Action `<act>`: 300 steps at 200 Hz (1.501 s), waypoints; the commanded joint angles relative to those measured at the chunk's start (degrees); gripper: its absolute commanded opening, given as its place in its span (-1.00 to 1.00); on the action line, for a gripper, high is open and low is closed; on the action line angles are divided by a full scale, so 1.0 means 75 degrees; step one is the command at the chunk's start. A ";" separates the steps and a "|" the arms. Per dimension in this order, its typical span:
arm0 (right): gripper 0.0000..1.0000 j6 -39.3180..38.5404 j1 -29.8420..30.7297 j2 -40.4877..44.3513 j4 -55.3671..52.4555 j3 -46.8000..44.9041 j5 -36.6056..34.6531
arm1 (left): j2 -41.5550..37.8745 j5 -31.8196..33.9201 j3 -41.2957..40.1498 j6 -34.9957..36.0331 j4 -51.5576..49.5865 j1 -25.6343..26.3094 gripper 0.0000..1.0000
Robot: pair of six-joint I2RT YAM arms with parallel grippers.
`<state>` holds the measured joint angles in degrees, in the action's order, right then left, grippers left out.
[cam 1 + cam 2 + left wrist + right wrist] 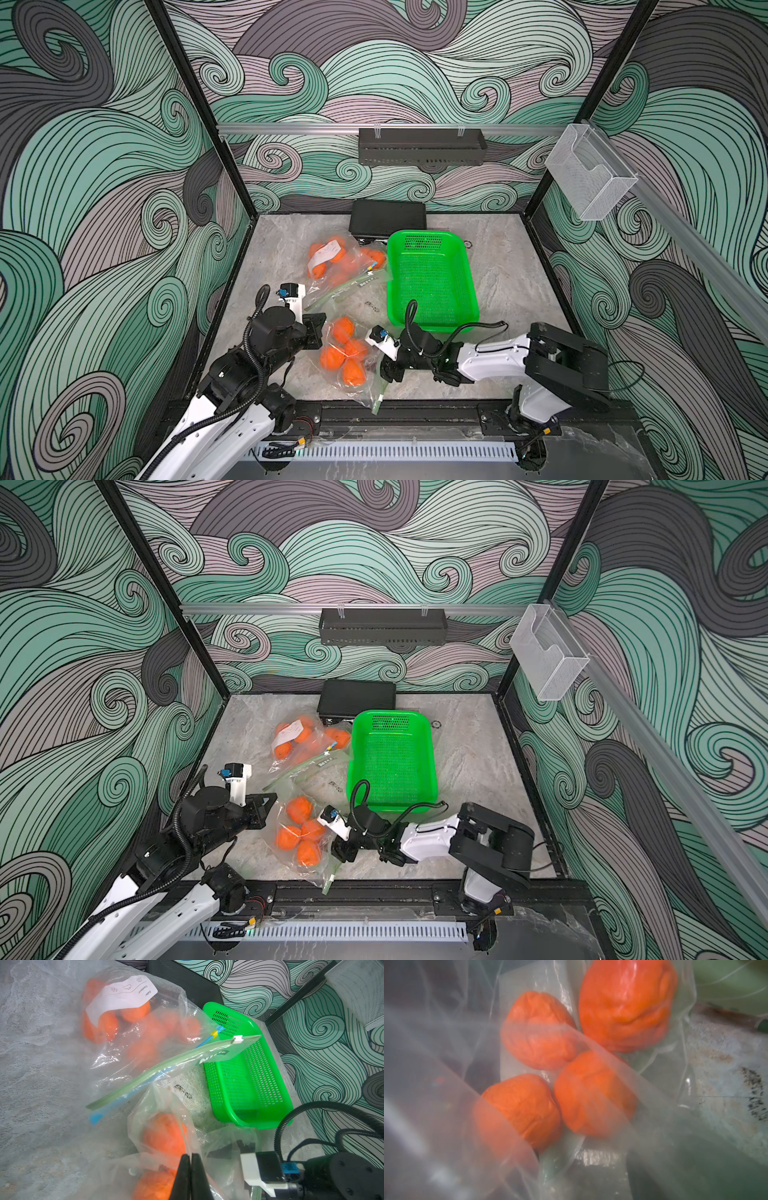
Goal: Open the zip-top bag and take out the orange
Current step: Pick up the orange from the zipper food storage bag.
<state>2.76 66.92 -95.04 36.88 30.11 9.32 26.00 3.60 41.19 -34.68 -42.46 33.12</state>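
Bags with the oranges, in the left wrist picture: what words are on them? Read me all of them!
"Date:" on the white paper label of the farther clear plastic zip-top bag.
"Content:" on the same label, beside three small drawings.
Tiny print by that label: too small to read.
White letters on the dark green patch of the pale green zip strip: upside down, unreadable.
Nearer clear plastic zip-top bag: no words show.

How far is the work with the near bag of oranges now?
Done: the near bag looks open; the right wrist view sees its oranges past loose film. In hand: the left claw, shut, seems to pinch the film; the right claw sits at the mouth. Left: no orange is out; the green basket is empty.
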 commanded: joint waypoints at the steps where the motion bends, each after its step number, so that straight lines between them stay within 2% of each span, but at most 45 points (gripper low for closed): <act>1: 0.52 -0.0194 0.0140 -0.0365 0.1073 -0.0223 -0.0394 | -0.0097 -0.0303 -0.0028 0.0249 0.0179 -0.0034 -1.00; 37: 0.62 -0.0494 0.0276 -0.0634 0.1248 -0.0137 -0.0624 | 0.0026 -0.0646 -0.0192 0.0185 0.0365 -0.0034 -1.00; 56: 0.66 -0.0543 0.0277 -0.0630 0.1536 -0.0180 -0.0453 | 0.0087 0.0066 -0.0343 -0.0127 0.0186 -0.0034 -1.00; 69: 0.67 -0.0587 0.0286 -0.0605 0.1624 -0.0202 -0.0283 | 0.0266 0.0725 -0.0517 -0.0751 -0.0046 -0.0034 -1.00; 88: 0.69 -0.0513 0.0319 -0.0581 0.1783 -0.0267 -0.0395 | 0.0644 0.0810 -0.1007 -0.1184 0.0219 -0.0034 -1.00; 107: 0.69 -0.0515 0.0313 -0.0592 0.1823 -0.0292 -0.0292 | 0.1018 0.1361 -0.1585 -0.1850 0.0399 -0.0034 -1.00; 129: 0.69 -0.0512 0.0316 -0.0532 0.1818 -0.0336 -0.0278 | 0.1340 0.1700 -0.2255 -0.2129 0.1036 -0.0044 -1.00; 166: 0.69 -0.0620 0.0312 -0.0511 0.1664 -0.0317 -0.0171 | 0.1959 0.2523 -0.2895 -0.2046 0.1638 -0.0188 -1.00; 199: 0.71 -0.0673 0.0303 -0.0529 0.1523 -0.0105 -0.0359 | 0.2700 0.1768 -0.3278 -0.2090 0.2368 -0.0695 -1.00; 228: 0.70 -0.0549 0.0162 -0.0615 0.1166 0.0270 -0.0846 | 0.3156 0.1599 -0.3068 -0.2068 0.2294 -0.0887 -1.00; 276: 0.57 -0.0246 -0.0413 -0.0875 0.1068 0.0811 -0.0084 | 0.3356 0.1035 -0.3113 -0.1815 0.2558 -0.1129 -1.00; 300: 0.49 -0.0241 -0.0427 -0.1244 0.0907 0.1208 0.0293 | 0.3382 0.0919 -0.3131 -0.1752 0.2631 -0.1216 -1.00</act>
<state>-0.01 64.03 -101.95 45.10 36.38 7.88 50.94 12.51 16.91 -48.69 -23.97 24.80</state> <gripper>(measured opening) 0.755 0.047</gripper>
